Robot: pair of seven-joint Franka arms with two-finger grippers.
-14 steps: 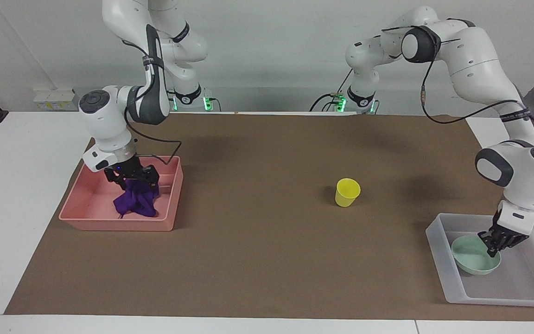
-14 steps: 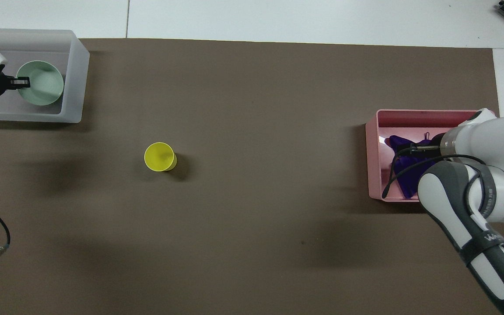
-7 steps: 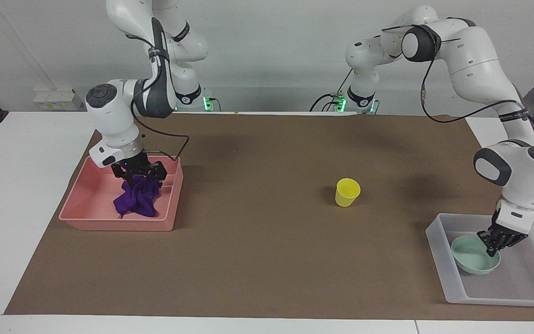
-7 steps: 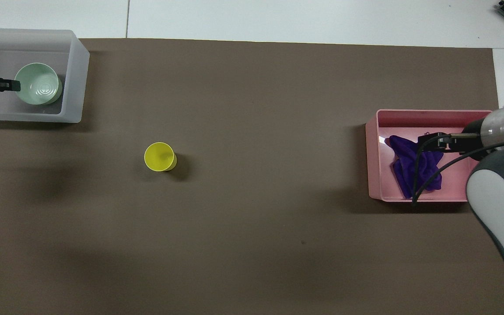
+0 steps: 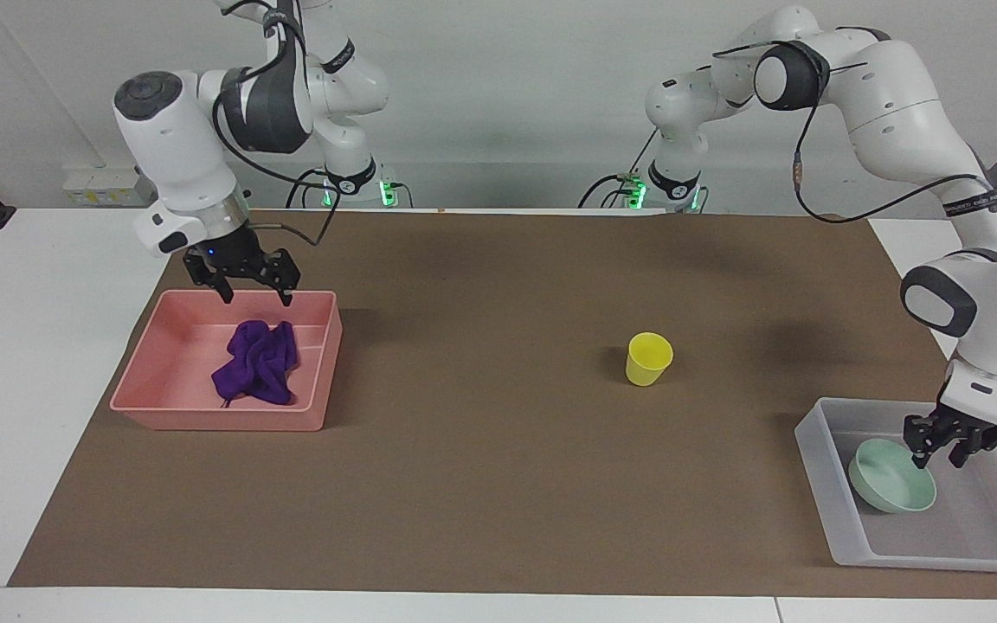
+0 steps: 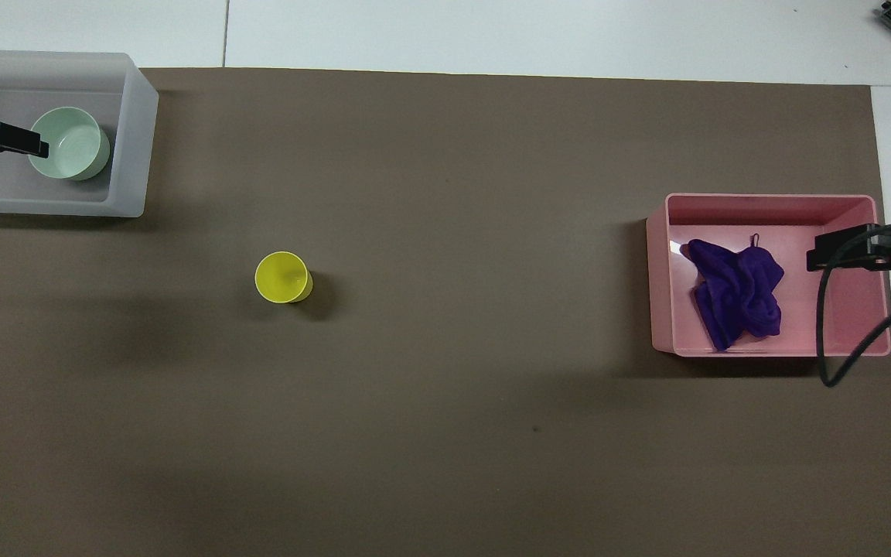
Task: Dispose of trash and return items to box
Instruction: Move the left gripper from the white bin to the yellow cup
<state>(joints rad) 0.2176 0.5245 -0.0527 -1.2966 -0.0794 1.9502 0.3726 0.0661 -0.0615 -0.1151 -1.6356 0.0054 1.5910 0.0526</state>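
The purple rag (image 5: 256, 363) lies crumpled in the pink tray (image 5: 221, 420); it also shows in the overhead view (image 6: 735, 294). My right gripper (image 5: 254, 298) is open and empty, raised above the tray. The mint-green bowl (image 5: 888, 489) rests a little tilted in the translucent box (image 5: 819, 467). My left gripper (image 5: 934, 459) is open and empty, just above the bowl's rim. The yellow cup (image 5: 647, 358) stands upright on the brown mat between tray and box, closer to the box.
The brown mat (image 5: 481, 484) covers most of the white table. In the overhead view the box (image 6: 132, 139) is at the left arm's end and the pink tray (image 6: 770, 199) at the right arm's end. Cables hang from both wrists.
My right gripper rose out of the pink tray. My left gripper released the bowl's rim and lifted slightly; the bowl settled in the box.
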